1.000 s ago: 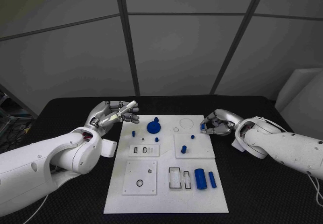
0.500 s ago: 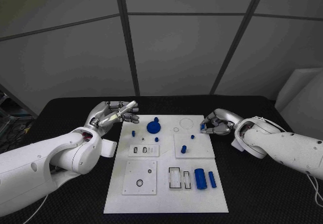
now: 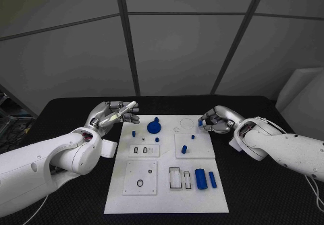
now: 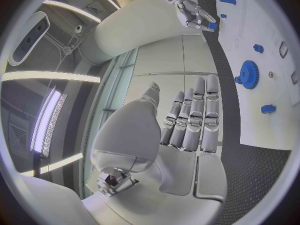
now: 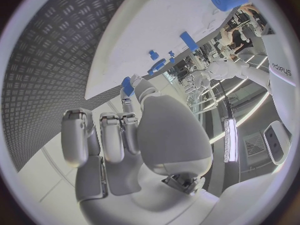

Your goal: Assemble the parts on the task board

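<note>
The white task board [image 3: 165,194] lies in the middle of the black table. On it are a blue gear [image 3: 154,126], several small blue pegs such as one [image 3: 183,150] on an inset plate, and two blue cylinders [image 3: 201,178] nearer me. My right hand [image 3: 217,121] hovers over the board's far right corner and pinches a small blue part [image 3: 200,123] at its fingertips; the right wrist view shows that part [image 5: 127,85] too. My left hand [image 3: 114,114] hangs by the board's far left corner, fingers stretched out, holding nothing. The gear [image 4: 249,75] lies beyond its fingers.
Round and rectangular recesses mark the board, among them a ring outline [image 3: 187,124] just beside my right hand's fingertips. Bare black table [image 3: 263,197] flanks the board on both sides. A pale panel [image 3: 304,89] stands at the back right.
My right hand has risen slightly over the board's far right corner, carrying the small blue part. My left hand has stayed still.
</note>
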Controlling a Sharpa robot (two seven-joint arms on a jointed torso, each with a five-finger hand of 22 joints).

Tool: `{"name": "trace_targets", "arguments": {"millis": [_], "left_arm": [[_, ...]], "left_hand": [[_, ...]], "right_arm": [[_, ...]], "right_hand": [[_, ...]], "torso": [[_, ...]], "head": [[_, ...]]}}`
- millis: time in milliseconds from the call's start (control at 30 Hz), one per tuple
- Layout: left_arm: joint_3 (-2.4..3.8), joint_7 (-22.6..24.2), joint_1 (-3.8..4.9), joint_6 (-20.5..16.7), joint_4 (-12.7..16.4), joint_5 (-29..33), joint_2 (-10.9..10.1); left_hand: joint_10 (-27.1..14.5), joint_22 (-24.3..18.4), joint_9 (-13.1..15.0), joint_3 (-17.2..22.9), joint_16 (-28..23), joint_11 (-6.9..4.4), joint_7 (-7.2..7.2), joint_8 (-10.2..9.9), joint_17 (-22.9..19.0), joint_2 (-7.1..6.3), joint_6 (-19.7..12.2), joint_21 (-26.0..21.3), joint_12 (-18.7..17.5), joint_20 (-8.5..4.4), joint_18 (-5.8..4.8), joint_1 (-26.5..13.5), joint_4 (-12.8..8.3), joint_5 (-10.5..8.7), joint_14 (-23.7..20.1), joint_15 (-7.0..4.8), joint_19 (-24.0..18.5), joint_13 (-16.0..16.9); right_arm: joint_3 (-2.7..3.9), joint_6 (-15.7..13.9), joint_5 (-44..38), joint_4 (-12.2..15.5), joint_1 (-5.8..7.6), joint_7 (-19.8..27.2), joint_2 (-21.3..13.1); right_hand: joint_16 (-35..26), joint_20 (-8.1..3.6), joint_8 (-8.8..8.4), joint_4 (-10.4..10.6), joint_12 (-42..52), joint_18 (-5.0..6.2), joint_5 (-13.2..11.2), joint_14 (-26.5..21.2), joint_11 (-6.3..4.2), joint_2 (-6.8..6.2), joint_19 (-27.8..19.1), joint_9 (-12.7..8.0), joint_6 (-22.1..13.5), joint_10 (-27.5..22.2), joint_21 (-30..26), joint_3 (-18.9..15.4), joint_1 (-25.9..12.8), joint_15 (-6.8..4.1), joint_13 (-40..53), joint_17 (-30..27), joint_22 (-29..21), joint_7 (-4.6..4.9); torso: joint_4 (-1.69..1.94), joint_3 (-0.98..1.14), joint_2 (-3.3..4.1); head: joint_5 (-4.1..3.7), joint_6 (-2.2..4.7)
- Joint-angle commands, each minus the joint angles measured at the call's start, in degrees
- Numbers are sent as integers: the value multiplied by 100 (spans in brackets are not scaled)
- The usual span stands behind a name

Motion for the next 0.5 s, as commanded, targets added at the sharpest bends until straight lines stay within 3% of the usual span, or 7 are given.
{"name": "trace_targets", "arguments": {"millis": [33, 267, 500], "left_arm": [[3, 14, 4, 78, 10, -40, -8], [3, 3, 5, 80, 2, -40, -24], [4, 11, 10, 74, -42, 2, -18]], "left_hand": [[-27, 2, 2, -6, -23, 19, 4, -28, 6, 39, -6, 8, -27, 34, 14, -23, -32, 22, -38, 4, 11, -4], [-28, 1, 2, -7, -30, 20, 5, -31, 12, 42, -6, 8, -30, 35, 15, -24, -32, 21, -37, 5, 10, -4], [-28, 1, 2, -8, -33, 20, 5, -32, 14, 42, -7, 8, -31, 36, 15, -25, -32, 21, -38, 5, 9, -4]], "right_arm": [[50, -297, 170, 296, 23, -250, -27], [108, -230, 11, 776, 104, -745, 223], [105, -95, -407, 830, 121, -1088, 829]], "right_hand": [[26, -29, -19, -12, 13, -18, 22, 606, -32, 87, 10, 10, -5, 562, 17, 42, 0, -47, 1461, 1508, 620, 7], [26, -25, -48, -28, 8, -17, 32, 606, -19, 94, 7, -1, -37, 558, 14, 87, -16, -38, 1456, 1508, 616, 24], [26, -23, -52, -23, 8, -18, 26, 606, -14, 101, 8, -2, -36, 558, 15, 101, -35, -34, 1456, 1508, 618, 29]], "torso": [[1, -15, -14], [-2, -42, -71], [16, -66, -111]], "head": [[3, 13], [90, -27], [217, -94]]}}
